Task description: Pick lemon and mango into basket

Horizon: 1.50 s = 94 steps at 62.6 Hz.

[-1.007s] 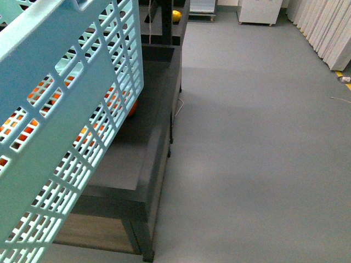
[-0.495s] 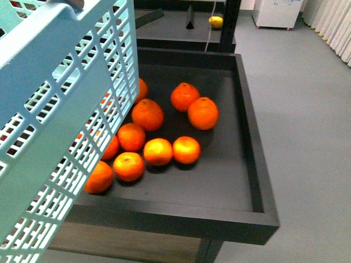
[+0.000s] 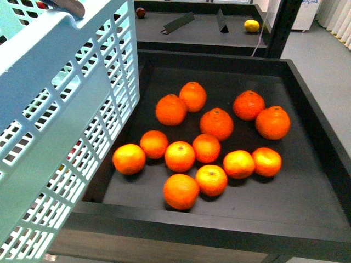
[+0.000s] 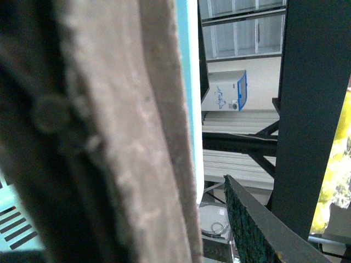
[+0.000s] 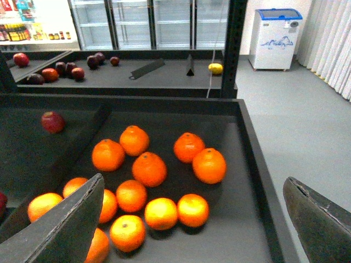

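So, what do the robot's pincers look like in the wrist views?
The right pincer has two dark grey, flat, tapering fingers with pale worn edges. The left wrist view shows clearly only one black finger with a rough, dotted surface. No cables or markings show.

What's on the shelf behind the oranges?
A lemon, dark red fruits and two dark stands. In the front view the basket covers its left end.
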Each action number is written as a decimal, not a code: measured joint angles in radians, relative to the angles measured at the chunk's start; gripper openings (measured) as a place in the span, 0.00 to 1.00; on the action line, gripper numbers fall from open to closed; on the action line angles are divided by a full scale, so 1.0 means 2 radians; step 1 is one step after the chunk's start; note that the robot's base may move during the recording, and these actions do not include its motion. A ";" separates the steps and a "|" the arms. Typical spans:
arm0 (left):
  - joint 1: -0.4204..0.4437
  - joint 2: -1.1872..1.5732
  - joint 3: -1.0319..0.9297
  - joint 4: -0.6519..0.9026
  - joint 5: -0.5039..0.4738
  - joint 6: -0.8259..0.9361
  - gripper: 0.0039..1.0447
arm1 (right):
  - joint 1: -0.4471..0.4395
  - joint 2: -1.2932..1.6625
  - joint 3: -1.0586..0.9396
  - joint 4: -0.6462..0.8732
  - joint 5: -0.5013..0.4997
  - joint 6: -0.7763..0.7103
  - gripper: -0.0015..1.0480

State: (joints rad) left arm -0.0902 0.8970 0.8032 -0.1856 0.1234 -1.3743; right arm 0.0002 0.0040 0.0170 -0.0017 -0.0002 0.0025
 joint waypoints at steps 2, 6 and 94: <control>0.000 0.000 0.000 0.000 0.000 0.000 0.27 | 0.000 0.000 0.000 0.000 0.000 0.000 0.92; 0.000 0.000 0.000 0.000 0.000 0.000 0.27 | 0.000 -0.001 0.000 0.000 0.001 0.000 0.92; 0.000 0.000 0.000 -0.002 0.001 -0.001 0.27 | 0.000 0.000 0.000 0.000 0.000 0.000 0.92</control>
State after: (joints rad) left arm -0.0895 0.8974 0.8032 -0.1886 0.1261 -1.3766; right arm 0.0002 0.0040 0.0170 -0.0013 0.0002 0.0025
